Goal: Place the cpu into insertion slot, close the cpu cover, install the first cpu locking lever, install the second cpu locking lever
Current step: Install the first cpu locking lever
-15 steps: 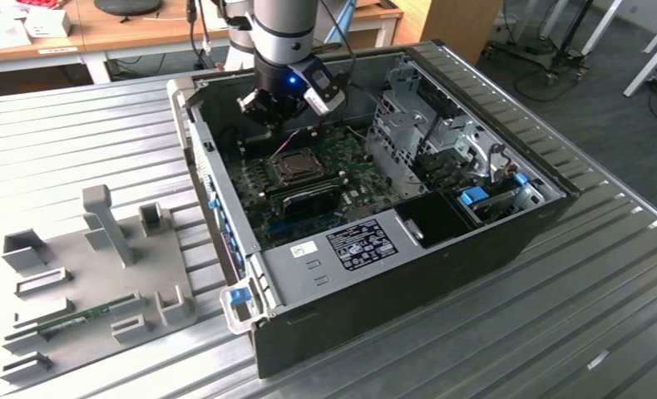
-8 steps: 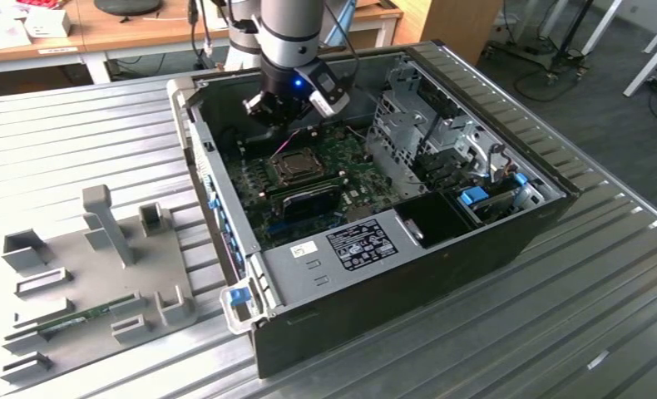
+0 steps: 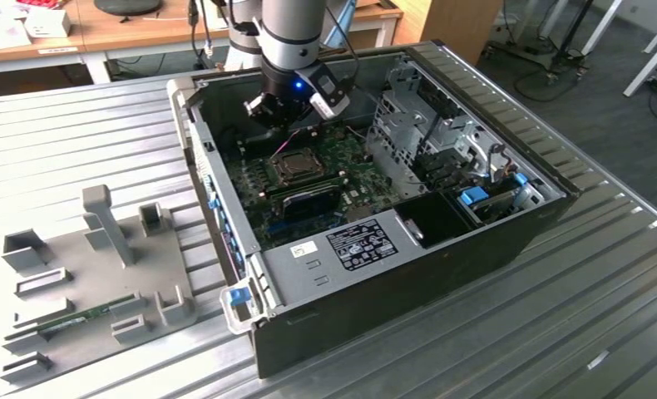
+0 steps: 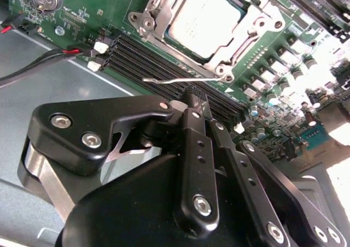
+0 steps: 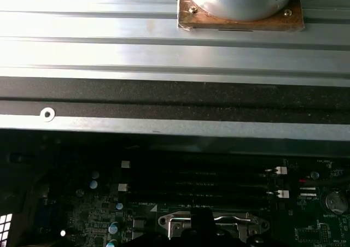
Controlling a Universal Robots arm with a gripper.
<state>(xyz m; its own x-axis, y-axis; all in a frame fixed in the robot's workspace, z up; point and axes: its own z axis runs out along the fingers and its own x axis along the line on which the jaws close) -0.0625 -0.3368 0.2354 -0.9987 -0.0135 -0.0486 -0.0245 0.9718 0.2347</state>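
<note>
A ribbed, silvery metal tabletop [image 3: 595, 316] spans the exterior view. At 11 o'clock stands a wooden desk [image 3: 140, 33], and at 1 o'clock a light wood cabinet side [image 3: 451, 21]. Dark grey floor [image 3: 595, 91] lies at 2 o'clock, crossed by white table legs [image 3: 653, 58], under even indoor light

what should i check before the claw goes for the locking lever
1. Chip seated flat: ok.
2. Cover down over the chip: ok.
3. Thin wire lever latched: not ok, it juts free above the memory slots.
4. Other lever latched: cannot tell.
5. Claw close to the loose lever: ok; touching it: cannot tell.
</note>
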